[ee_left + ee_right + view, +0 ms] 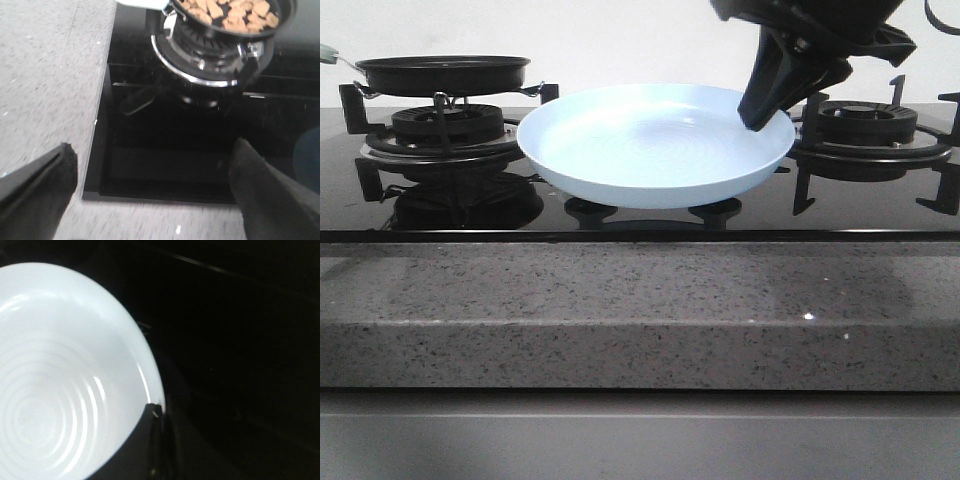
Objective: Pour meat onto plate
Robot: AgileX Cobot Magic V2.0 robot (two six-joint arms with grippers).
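Evidently pre-pour: the right claw (767, 112) pinched the empty plate (650, 150) by its rim mid-stove, while the left claw (150, 175) hung open, needing the pan (230, 20) holding meat (227, 12).

**Layout of the stove top and counter**

The plate (655, 145) sits at the centre of the cooktop (880, 205), between two burners. The pan (442, 72) rests on the left burner (445, 128), left of the plate and apart from it; the meat (227, 12) lies in the pan. The right burner (870, 125) stands right of the plate. The right gripper (767, 103) is at the plate's right rim. The counter edge (640, 310) runs along the near side.
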